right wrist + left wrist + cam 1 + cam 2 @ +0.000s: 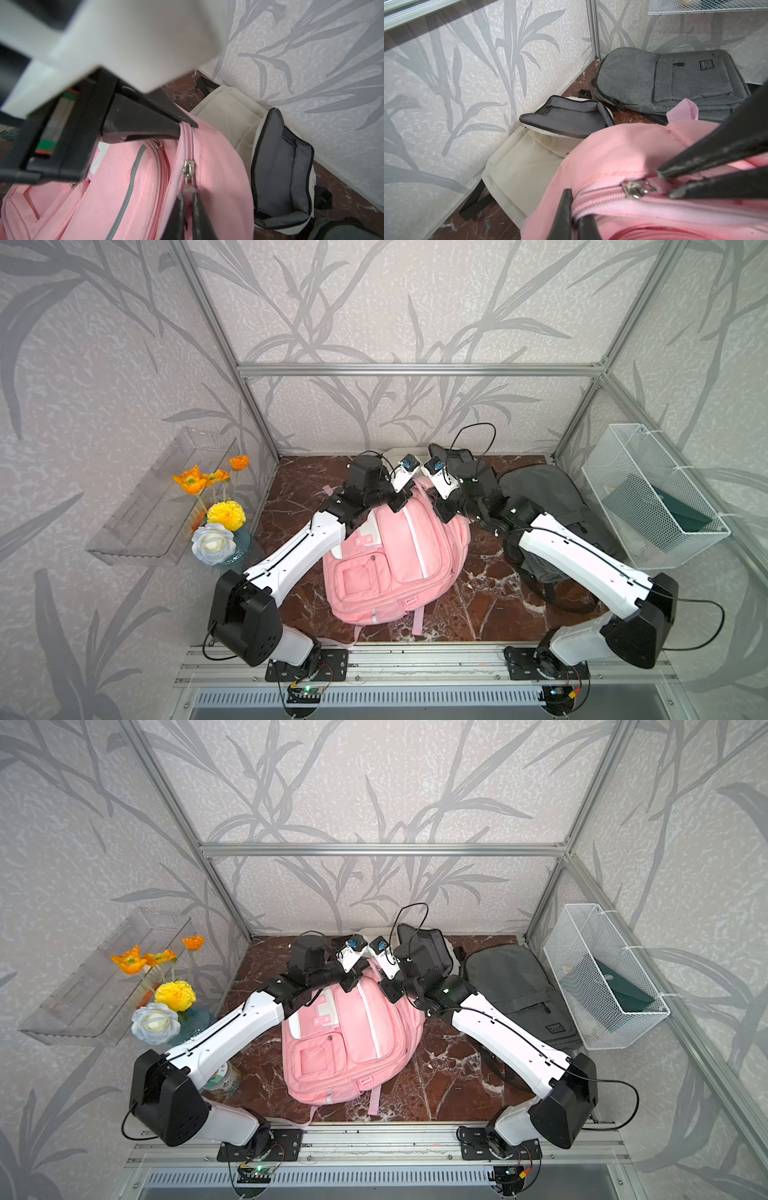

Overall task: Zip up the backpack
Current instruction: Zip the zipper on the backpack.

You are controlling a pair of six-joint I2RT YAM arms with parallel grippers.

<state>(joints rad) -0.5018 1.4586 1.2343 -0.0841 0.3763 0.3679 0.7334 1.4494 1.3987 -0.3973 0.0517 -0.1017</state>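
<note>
Backpack (395, 556), pink, lies front up in the middle of the marble table (478, 597), its top toward the back wall. At that top the left gripper (576, 203) is clenched on the fabric beside the zipper. The right gripper (187, 193) pinches the metal zipper pull (188, 172). A cream bag (525, 166) gapes open just behind, with a grey bag (633, 76) beside it. Flowers (216, 506) stand left, a wire basket (648, 497) right.

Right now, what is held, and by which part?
The left gripper: pink backpack, at its zipper seam. The right gripper: zipper pull, by its tab.
</note>
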